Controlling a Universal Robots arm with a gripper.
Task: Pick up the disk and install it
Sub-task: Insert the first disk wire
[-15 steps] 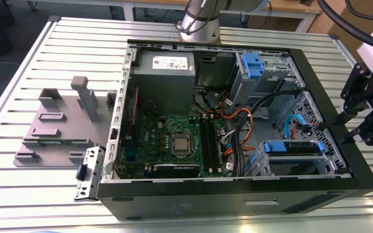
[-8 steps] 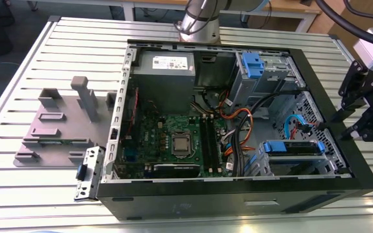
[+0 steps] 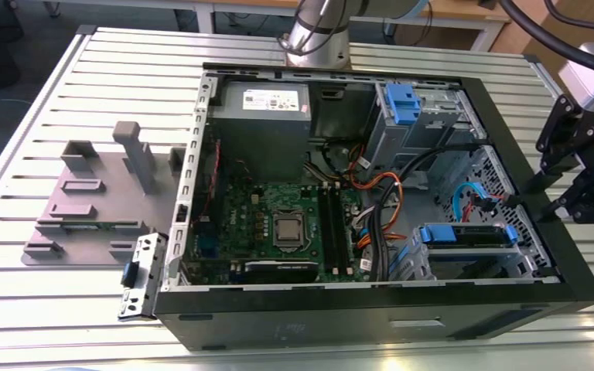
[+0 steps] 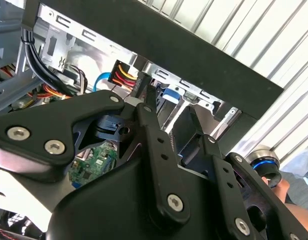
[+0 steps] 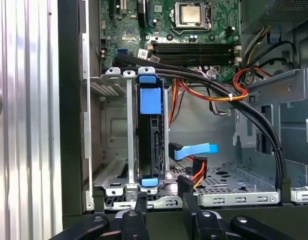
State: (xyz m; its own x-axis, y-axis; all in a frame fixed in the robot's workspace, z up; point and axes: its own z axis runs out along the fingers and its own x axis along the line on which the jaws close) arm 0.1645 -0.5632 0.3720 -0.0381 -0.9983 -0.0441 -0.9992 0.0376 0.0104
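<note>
**Q:** First wrist view: where does the disk (image 5: 148, 127) lie from the gripper (image 5: 163, 206)?

**A:** Straight ahead, in the drive cage (image 5: 110, 135). It stands on edge, its long axis running away toward the motherboard (image 5: 134, 30). The jaws stand apart, holding nothing.

**Q:** Its appearance?

**A:** A dark, narrow edge with blue rails at both ends.

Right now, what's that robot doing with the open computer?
A robot arm is working on an open computer case lying on a slotted metal table. The disk, with its blue rails, sits in the metal drive cage inside the case. The gripper is open and empty, poised at the case's edge right by that disk.
</note>
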